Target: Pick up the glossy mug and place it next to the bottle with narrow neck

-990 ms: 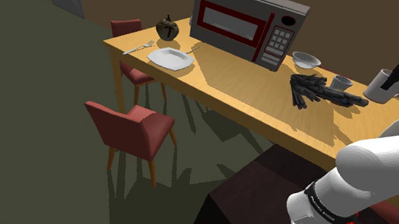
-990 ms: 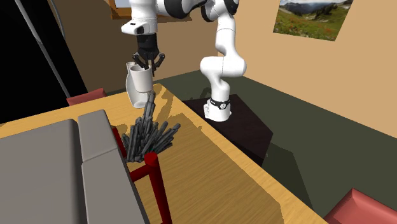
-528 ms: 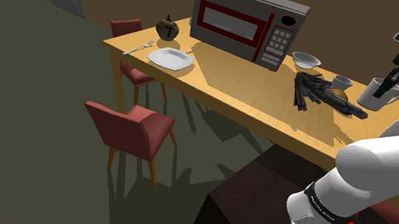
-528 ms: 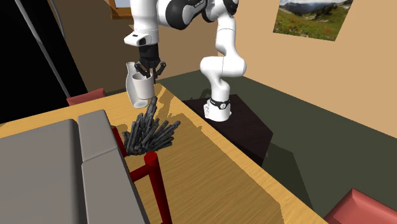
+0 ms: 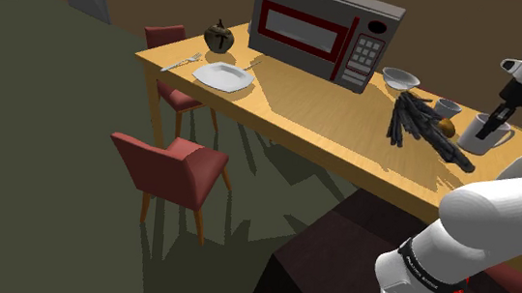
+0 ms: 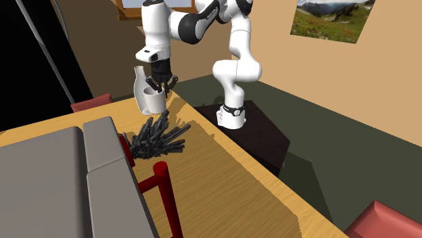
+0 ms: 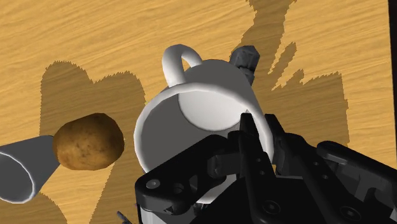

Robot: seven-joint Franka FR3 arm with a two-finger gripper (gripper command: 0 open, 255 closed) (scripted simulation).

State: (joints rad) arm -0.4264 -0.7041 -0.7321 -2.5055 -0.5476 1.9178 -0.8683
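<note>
In the shoulder view the counter (image 5: 291, 109) slants from upper left to the right edge. The microwave (image 5: 323, 30) stands on it at upper centre, with the plate (image 5: 222, 77) to its left and the bowl (image 5: 401, 80) to its right. Farther right comes the stick pile (image 5: 421, 124), then the mug (image 5: 483, 134) — a potato (image 7: 88, 141) just beside it.

A potato (image 7: 88, 141) and grey cup (image 7: 16, 175) crowd the mug (image 7: 210, 89).

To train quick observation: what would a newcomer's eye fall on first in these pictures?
The black hand grips a white mug by its rim at the shoulder view's right end of the wooden table. Beside it lie a jumbled pile of dark sticks and a brown potato. Farther along stands a grey microwave with red door trim.
</note>
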